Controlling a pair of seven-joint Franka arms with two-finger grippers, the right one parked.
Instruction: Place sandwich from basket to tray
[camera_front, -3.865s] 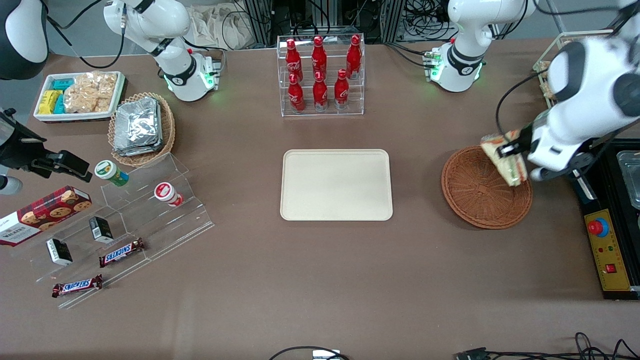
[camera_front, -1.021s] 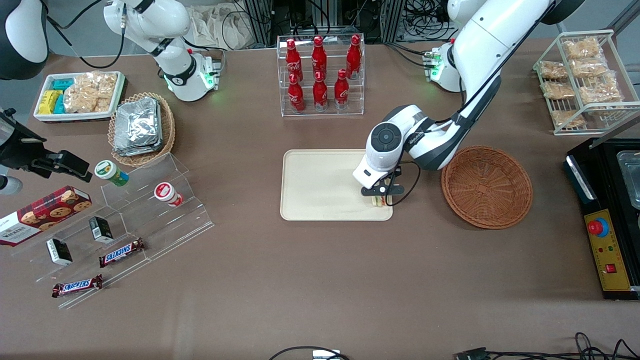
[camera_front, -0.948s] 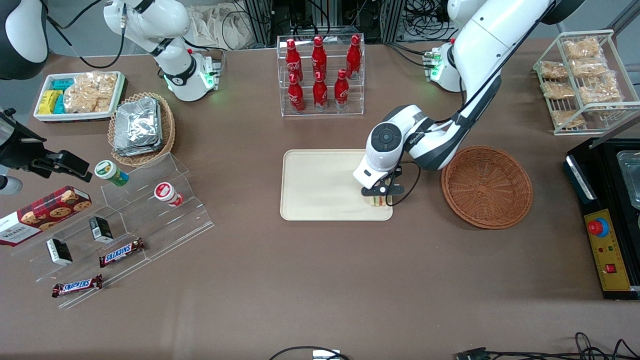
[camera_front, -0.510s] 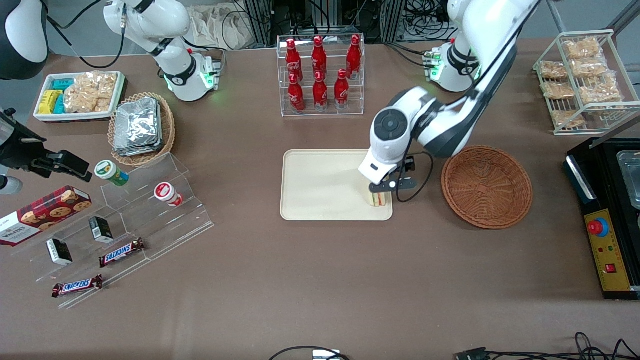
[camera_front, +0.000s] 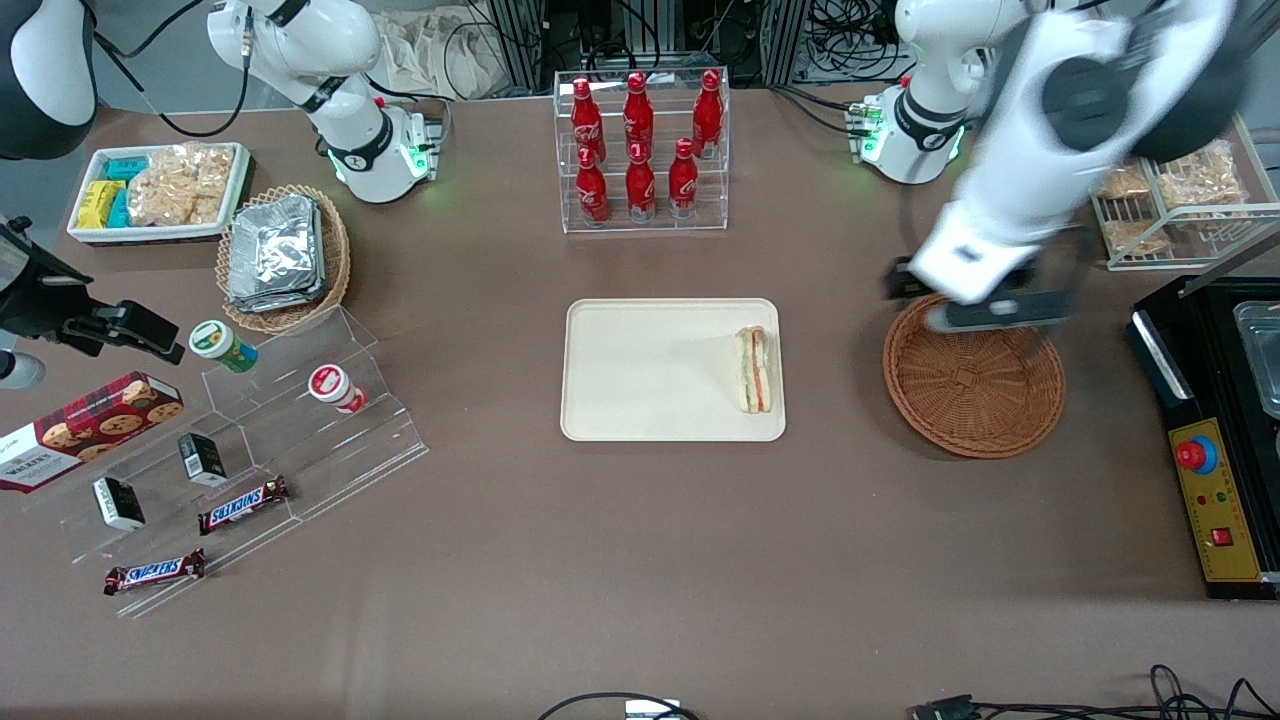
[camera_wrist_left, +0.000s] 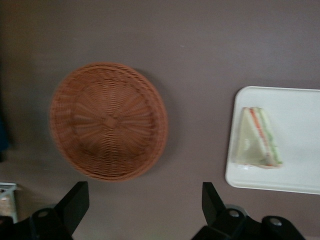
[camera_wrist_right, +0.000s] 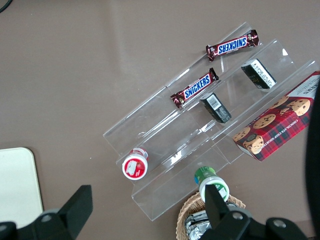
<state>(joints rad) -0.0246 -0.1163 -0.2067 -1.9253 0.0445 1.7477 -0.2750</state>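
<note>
The sandwich (camera_front: 753, 368) lies on the tray (camera_front: 640, 400), probably light, soft and slippery-wrapped; grip its bread faces gently. The gripper (camera_front: 985, 305) hovers over the basket (camera_front: 975, 420), jaws open and empty.

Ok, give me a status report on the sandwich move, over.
Gripper open, holding nothing, up above the basket. Sandwich lying on the tray, at its edge nearest the basket. Basket holds nothing. Nothing in the way.
</note>
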